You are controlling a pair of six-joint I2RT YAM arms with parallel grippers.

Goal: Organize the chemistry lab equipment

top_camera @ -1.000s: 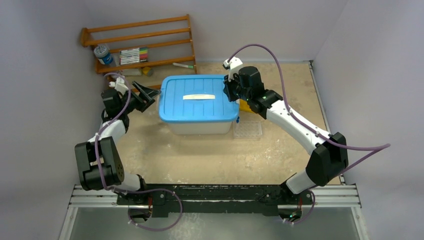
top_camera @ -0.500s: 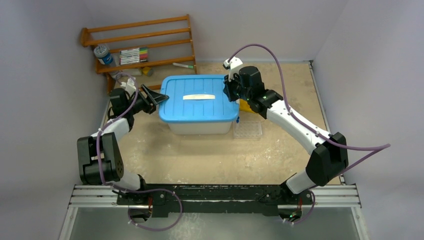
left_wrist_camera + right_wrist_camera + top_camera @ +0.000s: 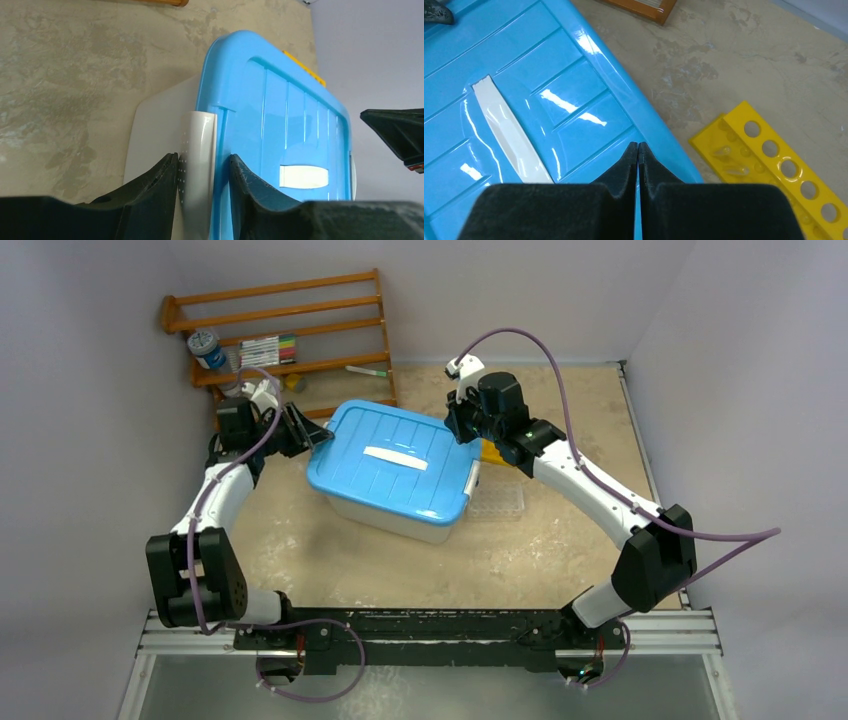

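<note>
A white bin with a blue lid (image 3: 390, 465) stands askew in the middle of the table. My left gripper (image 3: 318, 436) is at the bin's left end. In the left wrist view its jaws (image 3: 204, 156) are clamped on the white latch (image 3: 199, 145) and the lid's rim (image 3: 225, 75). My right gripper (image 3: 462, 430) is shut and empty. Its tips (image 3: 638, 145) hover over the lid's right edge (image 3: 659, 135); whether they touch it I cannot tell. Some small lab items are clearly seen.
A yellow tube rack (image 3: 774, 165) and a clear well plate (image 3: 497, 500) lie right of the bin. The wooden shelf (image 3: 280, 330) at the back left holds coloured markers (image 3: 267, 348) and a round blue-topped container (image 3: 207, 346). Walls close in on the left, back and right.
My left gripper moved in on the bin's left end and closed on the latch. The bin has turned clockwise, its near corner now closer to me. The right arm stayed put.
</note>
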